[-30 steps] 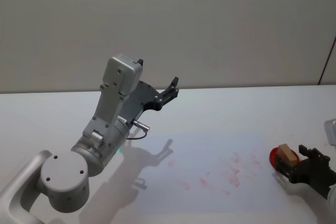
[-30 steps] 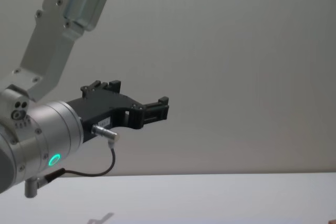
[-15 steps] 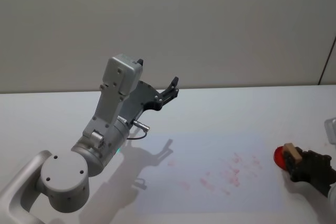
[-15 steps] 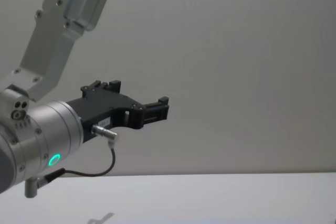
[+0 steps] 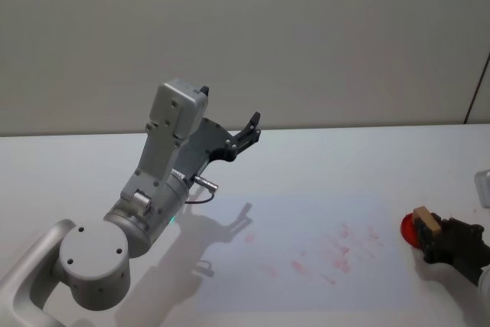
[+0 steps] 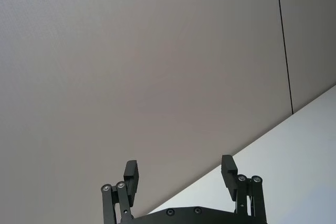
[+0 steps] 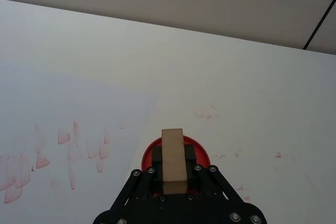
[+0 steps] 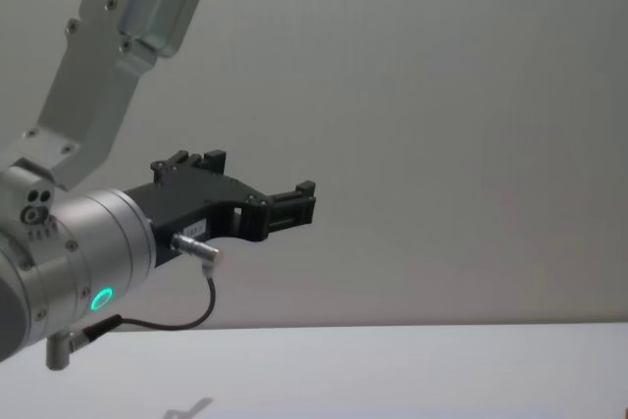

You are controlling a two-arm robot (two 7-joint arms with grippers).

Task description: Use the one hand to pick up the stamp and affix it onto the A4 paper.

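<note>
The stamp [image 5: 425, 222], a light tan wooden block, sits between the black ribbed fingers of my right gripper [image 5: 426, 230] at the table's right edge. That gripper [image 7: 173, 157] is shut on the stamp [image 7: 173, 150], holding it at a round red ink pad [image 7: 202, 154]; whether it touches the pad I cannot tell. The A4 paper [image 5: 306, 243] lies left of the pad and carries several faint red stamp marks [image 7: 68, 140]. My left gripper [image 5: 251, 129] is parked high on the left, open and empty [image 6: 179, 174], well away from the paper [image 8: 304, 201].
The red ink pad [image 5: 408, 229] lies just off the paper's right edge. The left arm's silver elbow [image 5: 92, 262] rises over the table's front left. A pale part of my right arm shows at the far right edge. A plain wall stands behind the white table.
My right gripper shifted slightly right and closed in on the stamp at the red pad a second ago; since half a second ago it has hardly moved. The left arm stayed still.
</note>
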